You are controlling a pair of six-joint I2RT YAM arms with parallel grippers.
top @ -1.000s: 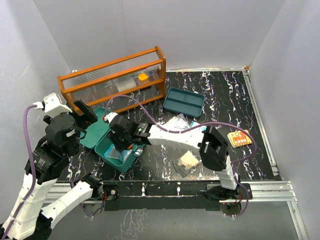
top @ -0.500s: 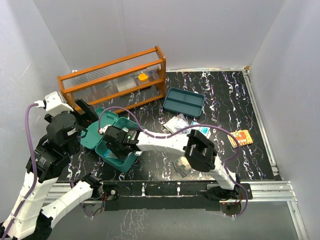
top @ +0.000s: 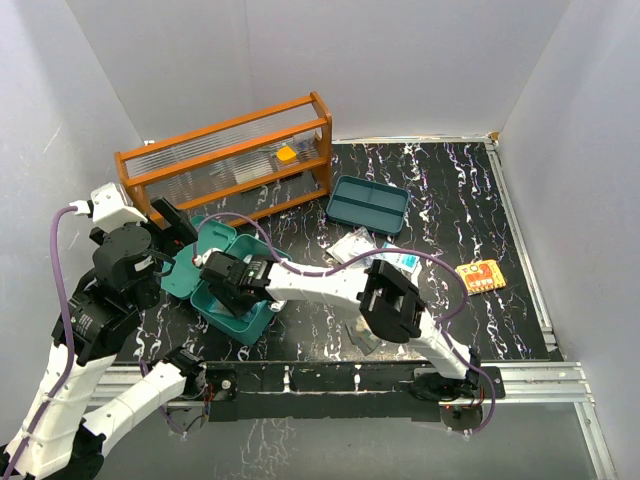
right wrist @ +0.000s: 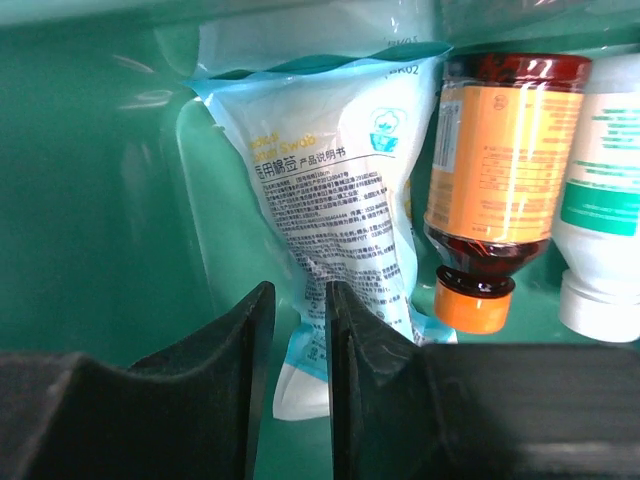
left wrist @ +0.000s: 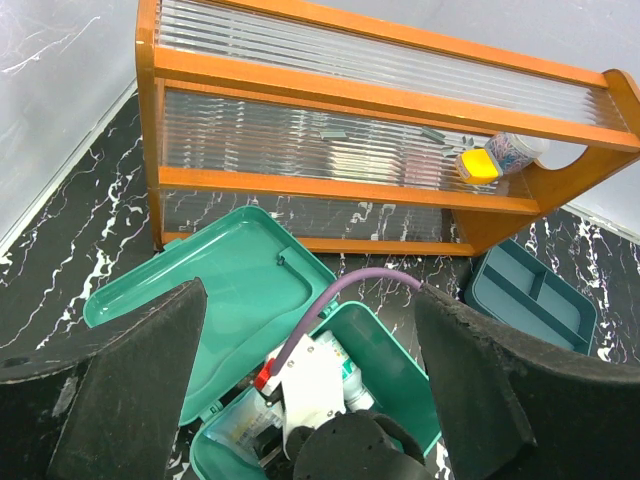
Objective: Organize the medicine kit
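Since a second ago the right arm has come down, and the right gripper (top: 224, 291) now sits lower inside the medicine kit (top: 252, 324). The left arm has barely shifted. The kit lies open at the table's front left, just in front of the wooden rack (top: 225, 160), with its lid (top: 188, 276) folded back flat on the left. Its tray insert (top: 368, 204) lies apart on the table, right of the rack.

From the right wrist, the fingers (right wrist: 235, 350) stand nearly together with only a narrow slit between them. The lower edge of a clear packet (right wrist: 335, 190) shows in that slit; whether they pinch it I cannot tell. The packet carries dark Chinese print, with "Swab" faintly legible above it and a small round blue logo at its top right. Just beside it lies an amber bottle (right wrist: 500, 170) with an orange label and orange cap, its writing too blurred to read. Next comes a white bottle (right wrist: 600, 200) with a green band.

The left gripper (left wrist: 310, 295) hangs above the lid, fingers spread wide and holding nothing. A yellow-capped item (left wrist: 478, 165) rests on the rack's shelf. An orange card (top: 478, 276) lies at the table's right.
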